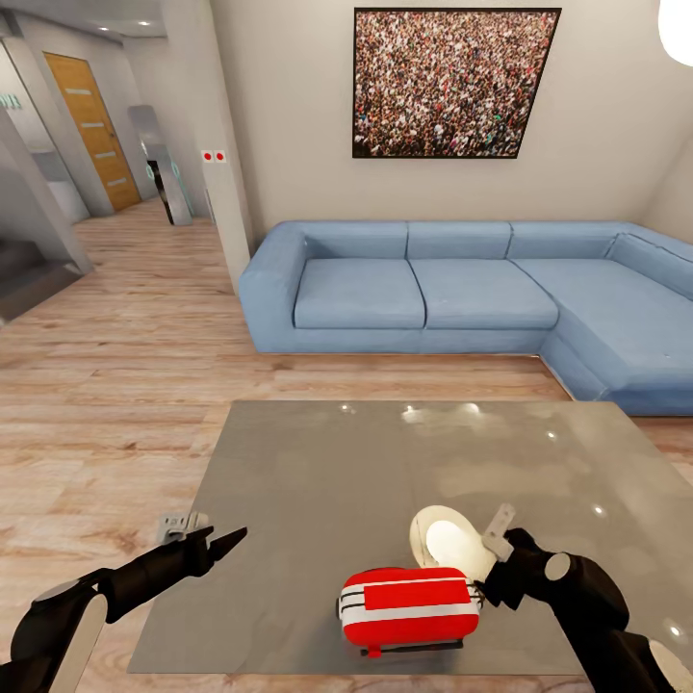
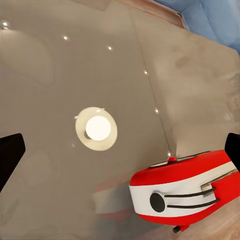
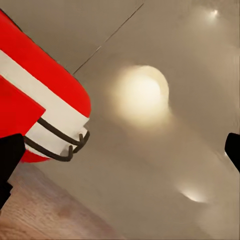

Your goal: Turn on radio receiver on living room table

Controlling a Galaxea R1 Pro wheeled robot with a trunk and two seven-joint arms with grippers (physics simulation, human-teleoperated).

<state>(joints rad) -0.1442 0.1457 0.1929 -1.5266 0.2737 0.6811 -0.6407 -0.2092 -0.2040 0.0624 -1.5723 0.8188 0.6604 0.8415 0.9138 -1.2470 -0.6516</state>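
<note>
Here the small rounded red radio with white trim (image 1: 411,606) lies near the front edge of the glossy grey table (image 1: 318,481), long axis crosswise. The right gripper (image 1: 486,582), fingers spread, is just beside its right end; the left gripper (image 1: 223,546), also spread, is well apart.

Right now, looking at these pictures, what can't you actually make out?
- Radio receiver: in the head view its dial side faces away; I cannot tell whether it is on.
- Right hand: in the head view its fingertips sit right at the radio's right end, so contact is unclear.
- Blue sofa: its right end is cut off by the frame edge.
- Table: glare and the lamp reflection blur its surface in the right wrist view.
</note>
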